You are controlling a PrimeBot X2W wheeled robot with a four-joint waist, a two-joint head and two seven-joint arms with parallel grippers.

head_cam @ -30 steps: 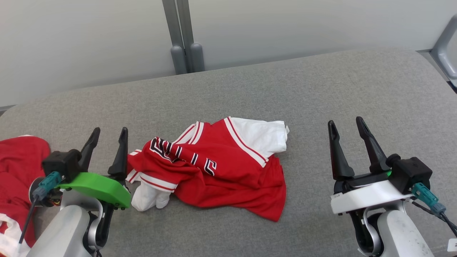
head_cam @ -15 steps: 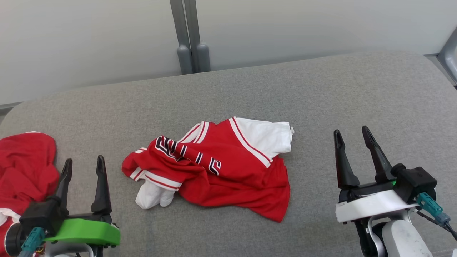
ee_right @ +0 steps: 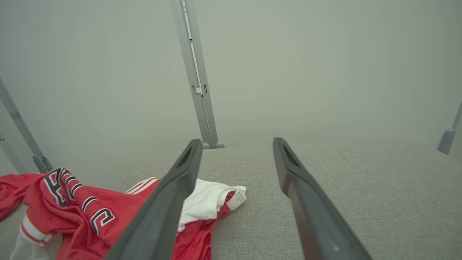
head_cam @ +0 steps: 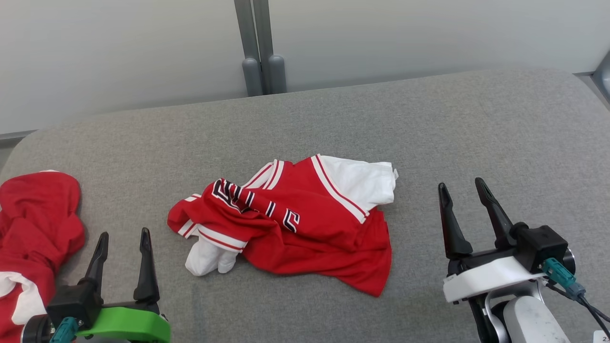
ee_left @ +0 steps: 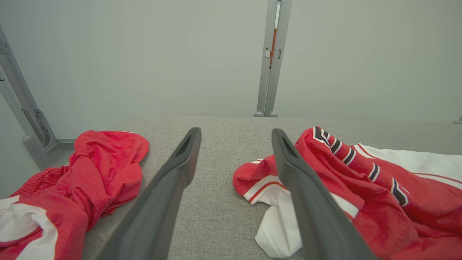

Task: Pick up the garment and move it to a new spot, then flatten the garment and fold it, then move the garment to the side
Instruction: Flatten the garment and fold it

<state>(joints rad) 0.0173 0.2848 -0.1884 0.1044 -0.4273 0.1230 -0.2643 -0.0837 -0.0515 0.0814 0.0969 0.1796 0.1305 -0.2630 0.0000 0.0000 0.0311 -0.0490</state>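
A crumpled red and white jersey, the garment (head_cam: pixel 295 221), lies in a heap in the middle of the grey padded table (head_cam: pixel 429 124); black and white letters run across its top fold. My left gripper (head_cam: pixel 124 235) stands open at the lower left, apart from the garment's left edge, nothing between its fingers. My right gripper (head_cam: pixel 461 186) is open at the lower right, clear of the cloth. In the left wrist view the garment (ee_left: pixel 361 180) lies just right of the open gripper (ee_left: pixel 234 130). The right wrist view shows the garment (ee_right: pixel 90 213) to the left of the open gripper (ee_right: pixel 236 141).
A second red and white cloth (head_cam: pixel 33 228) is bunched at the table's left edge, also in the left wrist view as a red cloth (ee_left: pixel 90 173). A grey post (head_cam: pixel 259 47) stands against the pale wall behind the table. Bare grey surface stretches to the right.
My left gripper has drawn back from beside the garment toward the lower left, staying open. The head camera has shifted slightly. The right gripper has barely moved.
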